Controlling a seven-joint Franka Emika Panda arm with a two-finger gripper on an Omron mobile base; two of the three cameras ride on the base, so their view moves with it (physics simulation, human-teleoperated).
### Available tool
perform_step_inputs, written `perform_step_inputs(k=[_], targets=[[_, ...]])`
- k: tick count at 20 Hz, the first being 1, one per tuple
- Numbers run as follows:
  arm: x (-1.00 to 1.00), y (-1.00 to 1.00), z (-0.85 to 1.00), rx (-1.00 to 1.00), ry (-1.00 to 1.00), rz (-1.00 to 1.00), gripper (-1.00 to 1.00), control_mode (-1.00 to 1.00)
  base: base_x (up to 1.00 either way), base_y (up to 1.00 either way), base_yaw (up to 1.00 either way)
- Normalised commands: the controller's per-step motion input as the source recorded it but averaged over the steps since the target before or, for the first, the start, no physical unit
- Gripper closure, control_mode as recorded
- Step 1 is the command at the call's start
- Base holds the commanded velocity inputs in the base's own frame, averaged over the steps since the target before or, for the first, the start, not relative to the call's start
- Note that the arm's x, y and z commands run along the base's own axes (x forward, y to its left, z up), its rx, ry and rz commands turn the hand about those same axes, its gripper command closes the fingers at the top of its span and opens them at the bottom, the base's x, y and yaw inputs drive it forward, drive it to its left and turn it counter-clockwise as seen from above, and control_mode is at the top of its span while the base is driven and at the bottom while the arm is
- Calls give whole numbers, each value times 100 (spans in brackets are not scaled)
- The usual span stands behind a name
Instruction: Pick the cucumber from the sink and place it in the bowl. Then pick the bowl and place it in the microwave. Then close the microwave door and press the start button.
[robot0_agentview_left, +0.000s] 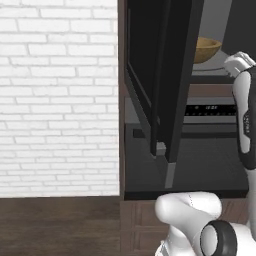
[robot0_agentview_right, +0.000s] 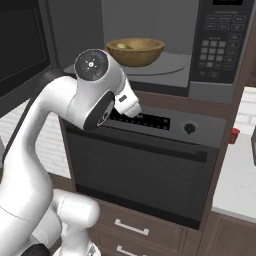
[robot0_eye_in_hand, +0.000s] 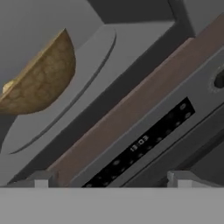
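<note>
Rises from a white base joint low in the right base view, bends up through a long white link to a round dark-capped elbow joint (robot0_agentview_right: 92, 65), then angles down and forward into a white wrist (robot0_agentview_right: 127, 102). In the left base view, shows as a white and dark forearm (robot0_agentview_left: 245, 115) standing upright at the right edge, above rounded base links. In the hand view, gripper (robot0_eye_in_hand: 111, 179) held tilted, fingertips (robot0_eye_in_hand: 41, 179) set well apart, nothing between them.
</note>
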Motion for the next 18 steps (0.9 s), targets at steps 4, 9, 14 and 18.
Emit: perform_step_inputs(k=[4,9,14,18], targets=[[1,-6,-44,-34,2,-7,-100,-100,0,0,0],[0,-39,-1,-35,12,-17,-100,-100,0,0,0],[0,-24,-3,-36,16,-23,-100,-100,0,0,0],[2,0,-54,-35,5,-15,-100,-100,0,0,0]])
